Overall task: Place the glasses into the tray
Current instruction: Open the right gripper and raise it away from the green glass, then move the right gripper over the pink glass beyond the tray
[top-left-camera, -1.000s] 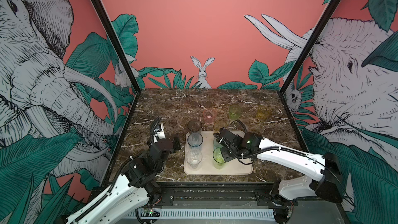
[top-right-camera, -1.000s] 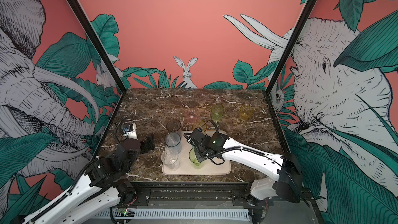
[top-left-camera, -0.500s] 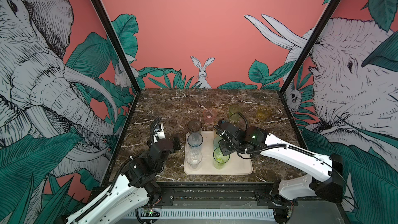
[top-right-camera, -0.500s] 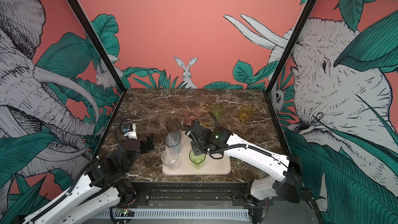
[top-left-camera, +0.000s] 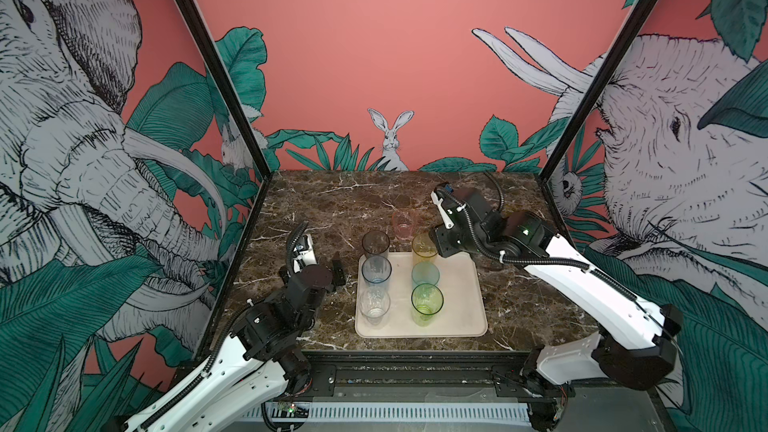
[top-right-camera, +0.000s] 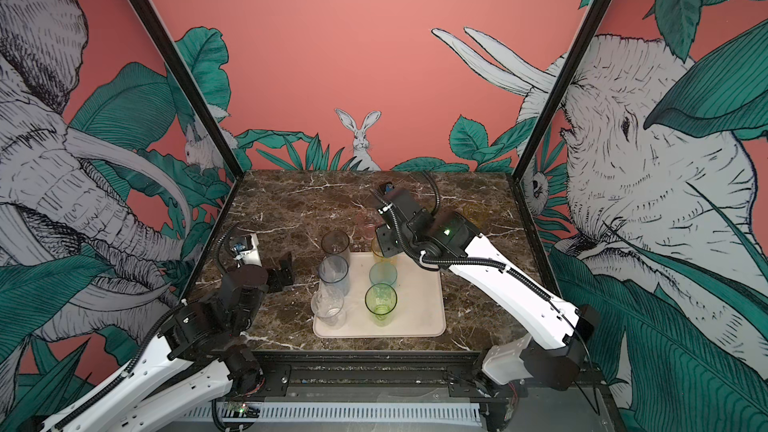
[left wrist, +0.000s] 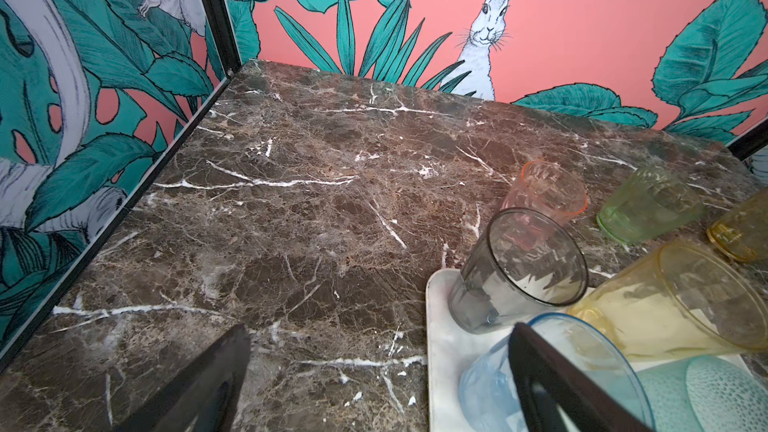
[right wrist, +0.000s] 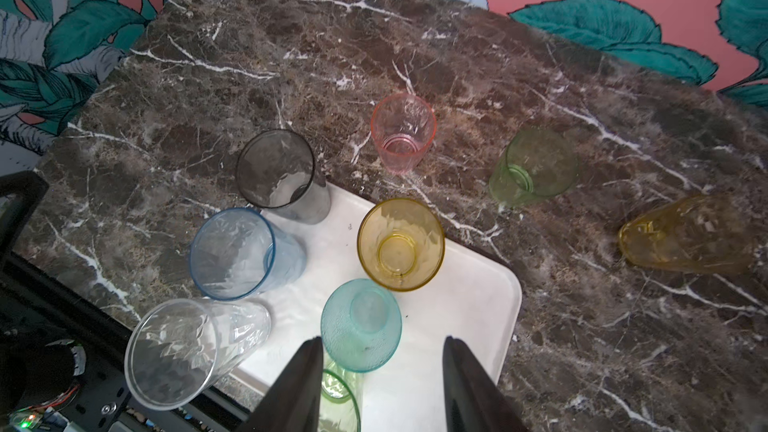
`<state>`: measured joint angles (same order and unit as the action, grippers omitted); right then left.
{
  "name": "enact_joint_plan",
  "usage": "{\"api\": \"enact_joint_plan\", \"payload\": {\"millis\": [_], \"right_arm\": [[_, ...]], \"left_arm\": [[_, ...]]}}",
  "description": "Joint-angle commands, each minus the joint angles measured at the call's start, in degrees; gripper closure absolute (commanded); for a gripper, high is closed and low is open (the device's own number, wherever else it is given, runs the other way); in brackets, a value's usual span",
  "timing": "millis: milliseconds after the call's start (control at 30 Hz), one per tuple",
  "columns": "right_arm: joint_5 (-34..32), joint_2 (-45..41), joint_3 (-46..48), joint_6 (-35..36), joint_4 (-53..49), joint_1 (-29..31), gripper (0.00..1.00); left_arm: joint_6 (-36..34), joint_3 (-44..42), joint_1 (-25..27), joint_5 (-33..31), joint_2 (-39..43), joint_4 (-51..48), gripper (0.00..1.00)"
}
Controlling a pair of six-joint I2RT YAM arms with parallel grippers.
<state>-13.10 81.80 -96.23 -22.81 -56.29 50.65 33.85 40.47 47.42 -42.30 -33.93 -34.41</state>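
Note:
The cream tray point(top-left-camera: 459, 297) point(right wrist: 465, 297) holds several glasses: smoky grey point(top-left-camera: 375, 243), blue point(top-left-camera: 376, 270) and clear point(top-left-camera: 375, 303) in a left row, then tall yellow point(top-left-camera: 424, 247), teal point(top-left-camera: 425, 274) and tall green point(top-left-camera: 427, 299). On the marble behind it stand a pink glass point(right wrist: 403, 130), a short green one point(right wrist: 534, 166) and an amber one point(right wrist: 685, 234). My right gripper point(right wrist: 382, 342) point(top-left-camera: 436, 249) hangs open and empty high over the tray's back edge. My left gripper point(left wrist: 378, 338) point(top-left-camera: 313, 270) rests open and empty left of the tray.
Black frame posts and printed walls close in the marble table point(top-left-camera: 332, 201) on three sides. A black rail point(top-left-camera: 415, 357) runs along the front edge. The right arm point(top-left-camera: 582, 280) crosses above the table's right part.
My right gripper let go of the tall green glass on the tray's front, opened wider, and rose toward the back. The left arm has not moved.

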Motion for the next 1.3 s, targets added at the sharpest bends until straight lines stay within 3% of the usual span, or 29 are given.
{"api": "enact_joint_plan", "payload": {"millis": [0,600,1267], "right_arm": [[0.5,2.6,-3.0,5.0,1.4,-2.5,0.48],[13.0,24.3,-21.3,10.1,3.7,-16.3,0.44],[18.3,44.1,-33.8,9.8,1.4,-19.0,0.44]], "left_arm": [[-0.6,1.9,-0.3,-2.9,0.3,-2.1,0.02],[-2.8,4.3,-0.4,-7.3,0.1,-4.0,0.02],[-3.1,4.2,-0.4,-7.2,-3.1,-2.6,0.02]]}}
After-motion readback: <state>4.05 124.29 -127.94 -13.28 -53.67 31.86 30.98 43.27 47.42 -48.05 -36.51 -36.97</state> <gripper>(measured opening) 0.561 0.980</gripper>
